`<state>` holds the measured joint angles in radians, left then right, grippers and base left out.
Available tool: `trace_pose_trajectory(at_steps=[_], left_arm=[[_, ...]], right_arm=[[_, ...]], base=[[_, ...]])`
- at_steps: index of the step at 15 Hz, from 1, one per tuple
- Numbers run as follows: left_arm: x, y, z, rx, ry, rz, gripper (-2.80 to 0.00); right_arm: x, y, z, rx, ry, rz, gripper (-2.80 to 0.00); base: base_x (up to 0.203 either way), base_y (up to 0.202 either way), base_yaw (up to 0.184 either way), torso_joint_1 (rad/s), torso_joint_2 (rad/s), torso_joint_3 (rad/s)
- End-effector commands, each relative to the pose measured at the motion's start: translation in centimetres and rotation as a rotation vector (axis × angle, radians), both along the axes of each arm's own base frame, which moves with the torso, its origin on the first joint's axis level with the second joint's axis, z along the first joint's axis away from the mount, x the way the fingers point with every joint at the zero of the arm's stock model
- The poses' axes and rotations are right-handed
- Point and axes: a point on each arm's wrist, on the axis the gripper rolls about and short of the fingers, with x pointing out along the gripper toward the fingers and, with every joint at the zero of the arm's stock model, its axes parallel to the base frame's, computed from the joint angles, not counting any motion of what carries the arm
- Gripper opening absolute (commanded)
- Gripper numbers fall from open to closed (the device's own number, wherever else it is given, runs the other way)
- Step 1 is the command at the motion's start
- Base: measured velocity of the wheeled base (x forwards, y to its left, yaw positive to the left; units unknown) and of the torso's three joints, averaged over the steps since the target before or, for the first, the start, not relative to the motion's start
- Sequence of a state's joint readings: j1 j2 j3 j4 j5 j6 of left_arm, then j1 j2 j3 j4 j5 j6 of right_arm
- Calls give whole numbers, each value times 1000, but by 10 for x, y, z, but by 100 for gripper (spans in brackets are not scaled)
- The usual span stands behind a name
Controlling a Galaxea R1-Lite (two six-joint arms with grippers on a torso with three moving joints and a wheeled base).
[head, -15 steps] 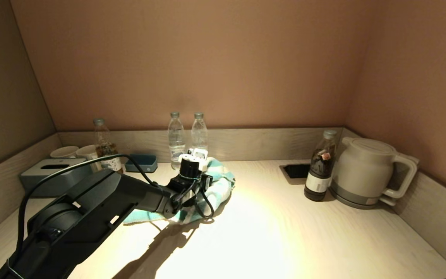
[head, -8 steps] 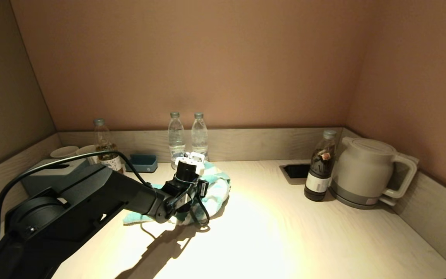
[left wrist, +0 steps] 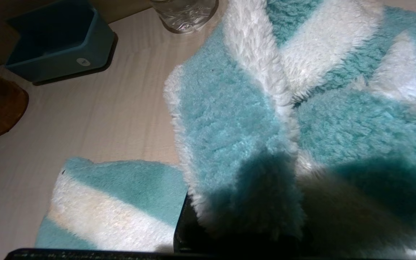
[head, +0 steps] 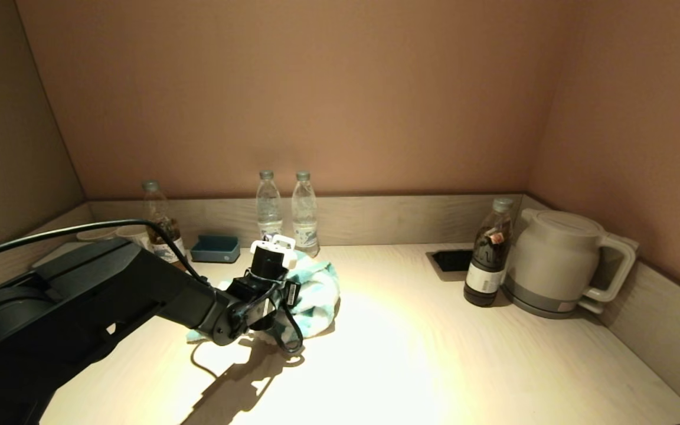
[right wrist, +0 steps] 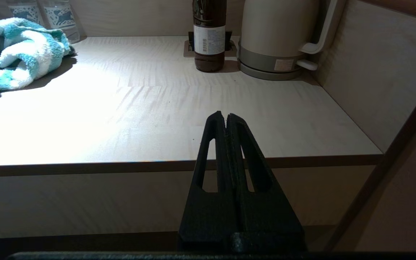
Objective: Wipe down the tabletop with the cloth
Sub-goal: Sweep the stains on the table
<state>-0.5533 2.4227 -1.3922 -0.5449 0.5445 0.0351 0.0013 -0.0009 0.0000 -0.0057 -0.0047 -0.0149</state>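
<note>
Head view: my left gripper point(head: 284, 298) pins the fluffy teal-and-white striped cloth point(head: 316, 289) to the pale wood-grain worktop point(head: 434, 354), just in front of two clear water bottles point(head: 285, 206).

Left wrist view: fingers clamp a cloth fold; keep pressure even and steer clear of the blue tray point(left wrist: 58, 39).

Right wrist view: right gripper point(right wrist: 226, 121) parked off the front edge, fingers pressed together.

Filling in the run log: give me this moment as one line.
left tool: shut on cloth, on tabletop | right tool: shut, parked off front edge | wipe: in progress
</note>
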Motion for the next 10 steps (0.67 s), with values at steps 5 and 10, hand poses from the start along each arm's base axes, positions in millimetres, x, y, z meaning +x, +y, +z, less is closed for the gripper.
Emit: trace_pose_trajectory(at_steps=[5,10], left_arm=[[-2,39,10,14,5,73,-280],[-1,90,9,47,13,160,-280]], right_arm=[[0,0,0,0,0,-1,-280],[0,0,0,0,0,0,-280]], base=[[0,0,0,0,0,0],[0,0,0,0,0,0]])
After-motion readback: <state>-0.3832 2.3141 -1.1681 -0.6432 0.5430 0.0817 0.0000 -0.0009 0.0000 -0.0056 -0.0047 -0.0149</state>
